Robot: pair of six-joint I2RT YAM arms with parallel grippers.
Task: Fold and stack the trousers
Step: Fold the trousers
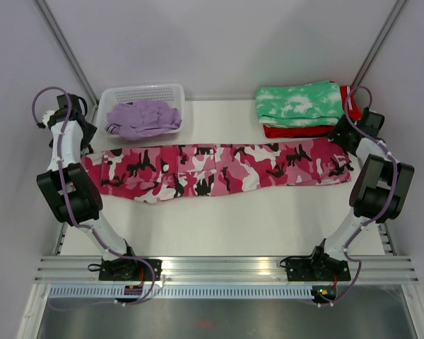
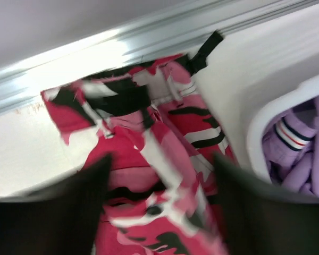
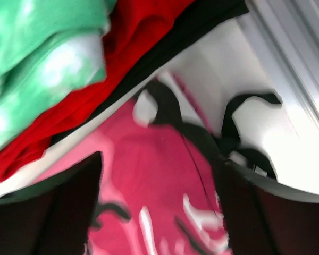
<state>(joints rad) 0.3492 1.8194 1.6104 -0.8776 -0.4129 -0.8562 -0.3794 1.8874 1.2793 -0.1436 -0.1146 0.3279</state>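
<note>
**Camouflage pair lies flat, both sets of fingers let go**

At 6 o'clock in the top view, two arm bases sit on a metal rail (image 1: 219,268). The left arm (image 1: 71,191) goes up the 9 o'clock side. The right arm (image 1: 378,183) goes up the 3 o'clock side. Past the rail is the white bench (image 1: 219,226).

Across the middle, from 9 o'clock to 3 o'clock, lie the camouflage trousers (image 1: 219,169). They are spread out long and flat, in pink, white and black.

The left fingers (image 2: 58,212) are spread apart over the 9 o'clock end and pinch nothing. The right fingers (image 3: 266,212) are spread apart over the 3 o'clock end and also hold nothing.

Farther back at 11 o'clock is a white basket (image 1: 145,90). The lilac trousers (image 1: 143,116) sit in it in a heap. At 1 o'clock a green tie-dye garment (image 1: 297,102) lies folded on top of a red garment (image 1: 297,131), just beside the trouser end.

The left arm covers part of the 9 o'clock end. The lilac pair is too bunched to make out its legs. Only the edge of the red garment shows. Both wrist views are blurry.

Count: two arms, two pairs of trousers, one basket, and two folded garments in one pile.
</note>
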